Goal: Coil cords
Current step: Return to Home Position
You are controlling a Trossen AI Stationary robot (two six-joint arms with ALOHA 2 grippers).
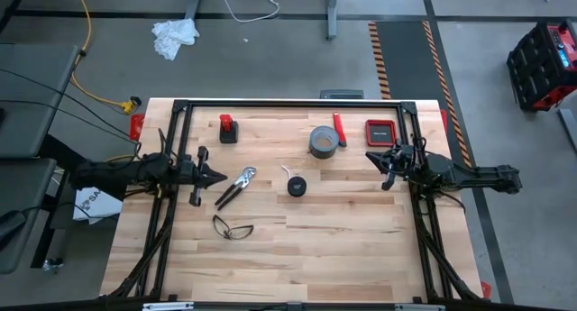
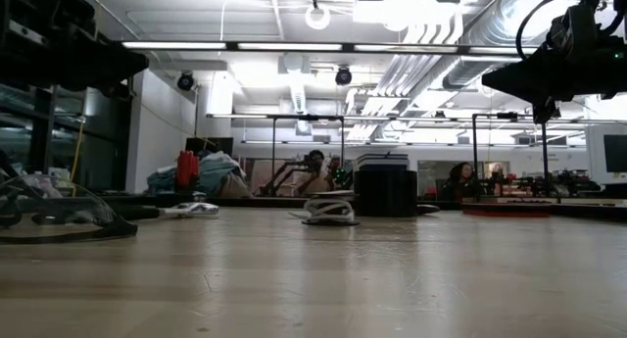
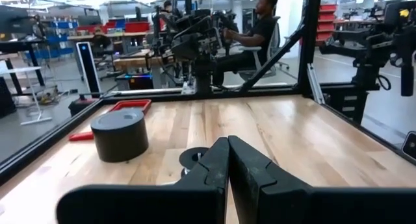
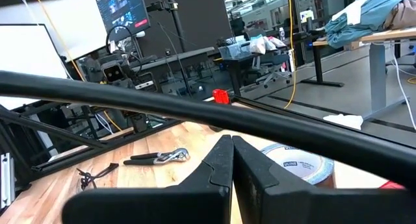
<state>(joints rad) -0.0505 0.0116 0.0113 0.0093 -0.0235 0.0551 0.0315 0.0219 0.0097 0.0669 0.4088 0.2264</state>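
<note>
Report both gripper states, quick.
Left gripper: closed, empty, over the left side of the table.
Right gripper: closed, empty, over its right side.

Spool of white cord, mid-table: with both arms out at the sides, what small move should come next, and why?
Probably just draw both arms back to rest. The spool lies free with the cord wound on it, only a short tail loose. The left claw and right claw are shut, empty and well apart from it, so nothing seems left to coil.

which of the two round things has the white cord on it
The small black spool near the table's middle, white cord wound on it. The bigger grey tape roll carries none.
</note>
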